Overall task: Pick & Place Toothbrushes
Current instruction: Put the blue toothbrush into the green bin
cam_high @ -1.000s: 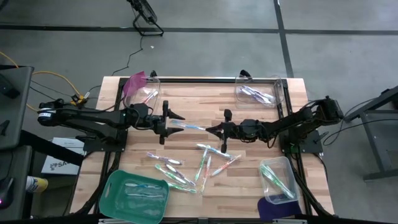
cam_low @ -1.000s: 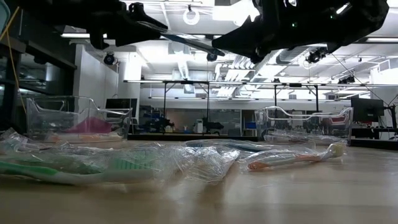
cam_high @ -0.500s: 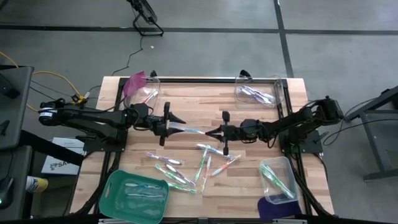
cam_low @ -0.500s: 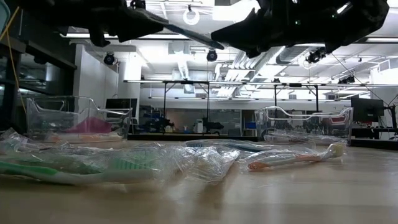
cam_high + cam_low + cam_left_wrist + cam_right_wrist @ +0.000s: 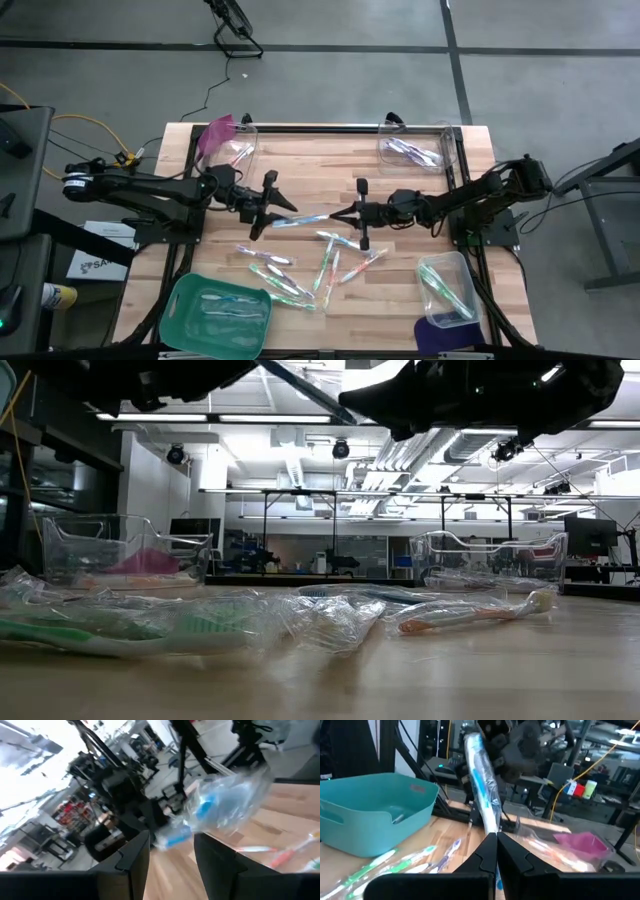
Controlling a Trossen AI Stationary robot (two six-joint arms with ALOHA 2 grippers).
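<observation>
The left gripper [image 5: 277, 209] and the right gripper [image 5: 338, 214] are facing each other above the middle of the wooden surface [image 5: 330, 160], and only the right one is holding one blue toothbrush [image 5: 304, 219] between them. The left gripper is closing its fingers partly around one end, and the right gripper is pinching the other end with fingers fully closed. This toothbrush is thin, white and blue, and it is wrapped in a clear, wrinkled plastic bag. It is hanging in the air, not touching the surface. Below it, the other toothbrushes [image 5: 300, 268] are lying scattered on the surface, also in clear wrappers, with green, blue and pink colours. One second ago the left gripper was standing wide open beside the brush; now its fingers have come in on it, and it is turned more at a slant.
</observation>
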